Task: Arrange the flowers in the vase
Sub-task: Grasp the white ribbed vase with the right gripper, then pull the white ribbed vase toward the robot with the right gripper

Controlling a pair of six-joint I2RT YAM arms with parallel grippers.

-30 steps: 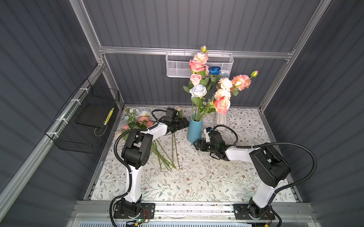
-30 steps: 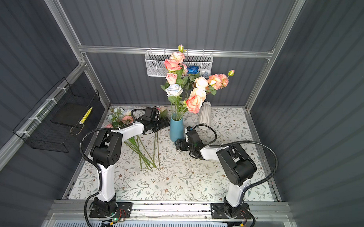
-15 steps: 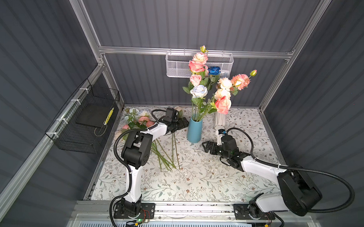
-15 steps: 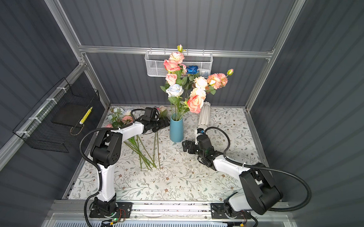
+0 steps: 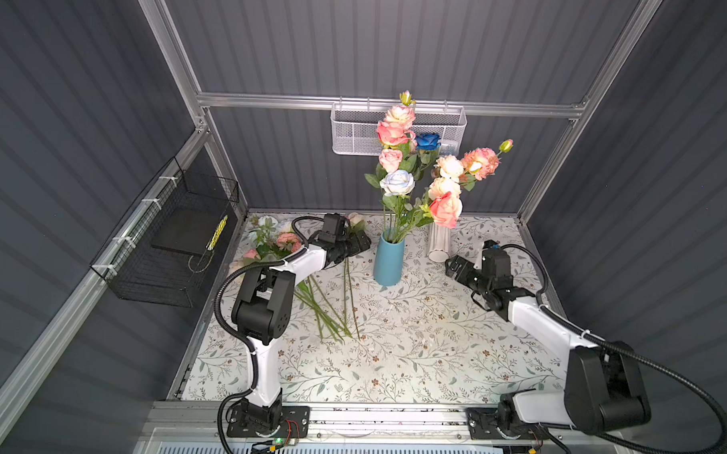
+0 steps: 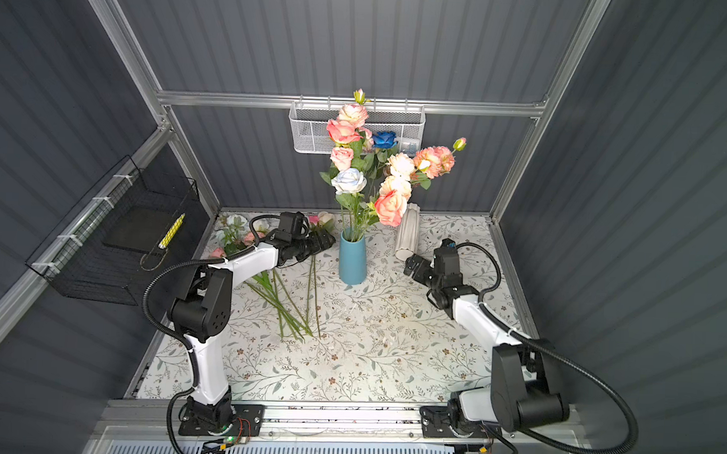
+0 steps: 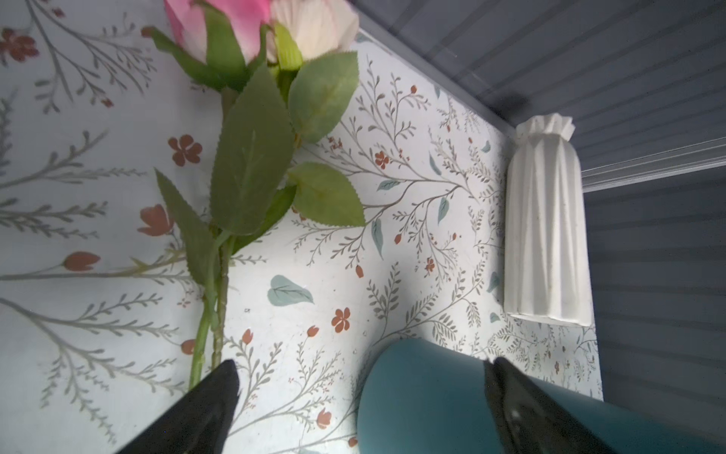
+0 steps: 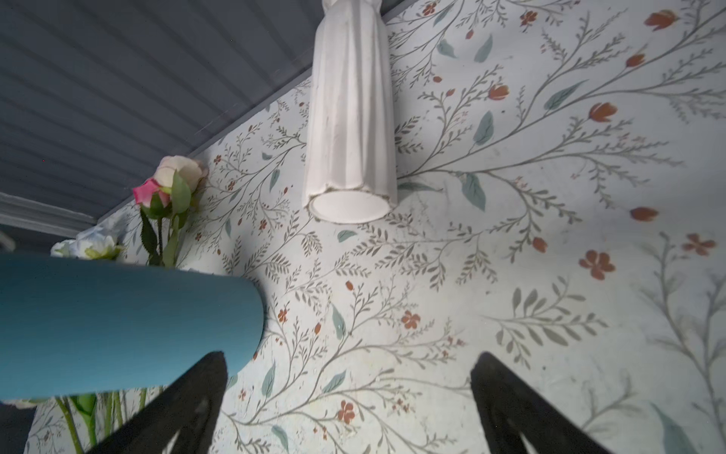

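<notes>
A blue vase (image 5: pixel 389 260) (image 6: pixel 352 261) stands mid-table holding several flowers (image 5: pixel 418 167) in pink, peach, cream and blue. More flowers (image 5: pixel 276 241) lie at the back left, their stems (image 5: pixel 330 310) fanned toward the front. My left gripper (image 5: pixel 364 241) (image 7: pixel 361 377) is open just left of the vase, over a pink and cream rose (image 7: pixel 251 31) lying on the table. The vase's side (image 7: pixel 424 397) shows between the fingers, ungripped. My right gripper (image 5: pixel 455 266) (image 8: pixel 349 365) is open and empty, right of the vase (image 8: pixel 118 322).
A white ribbed vase (image 5: pixel 439 243) (image 8: pixel 349 118) is near the back wall, just beyond the right gripper. A white mesh basket (image 5: pixel 357 132) hangs on the back wall and a black wire basket (image 5: pixel 170 246) on the left wall.
The right arm has swung out to the right, carrying its open gripper away from the blue vase toward the white vase. The left arm has shifted slightly to the left.
</notes>
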